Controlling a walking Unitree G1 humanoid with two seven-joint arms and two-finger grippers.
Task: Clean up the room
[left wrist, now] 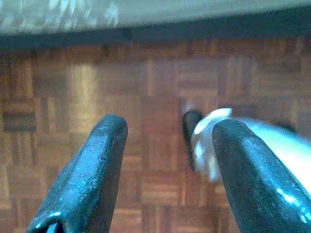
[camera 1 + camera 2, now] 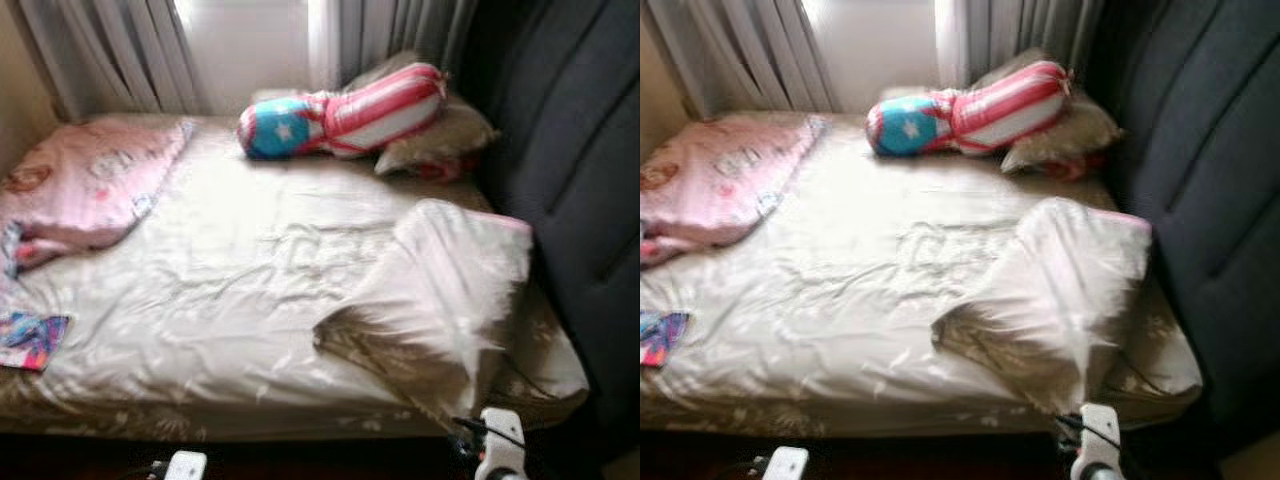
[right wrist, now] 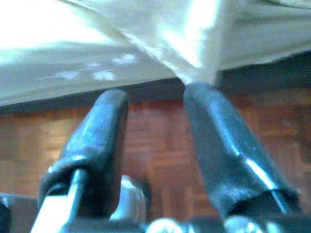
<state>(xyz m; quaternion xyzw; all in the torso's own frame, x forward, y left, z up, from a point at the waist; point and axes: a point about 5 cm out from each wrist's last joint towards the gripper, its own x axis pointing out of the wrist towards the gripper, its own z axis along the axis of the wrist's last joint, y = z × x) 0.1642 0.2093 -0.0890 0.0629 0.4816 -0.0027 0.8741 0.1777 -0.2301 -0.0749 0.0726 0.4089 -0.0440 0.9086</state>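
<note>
Two grippers hung low at the near edge of the bed (image 2: 200,425), over the parquet floor (image 1: 155,87). Left gripper (image 1: 167,145): fingers spread apart, nothing between them; the other arm's white and black tip showed beyond its fingers. Right gripper (image 3: 153,104): fingers parted, nothing held; one fingertip (image 3: 199,94) sat right at a hanging corner of the cream cloth (image 2: 230,270), contact could not be judged.

Sheet lay rumpled across the mattress, with the cream cloth lying over it on the right near side, showing a patterned underside. Pink blanket (image 2: 90,185) lay bunched at the far left. Striped red, white and blue bolster (image 2: 345,115) lay at the far end, against a beige pillow (image 2: 440,140) to its right. Small colourful item (image 2: 30,340) rested on the near left edge; identity unclear. Dark padded headboard (image 2: 570,170) stood along the right side, grey curtains (image 2: 110,50) at the far end.
</note>
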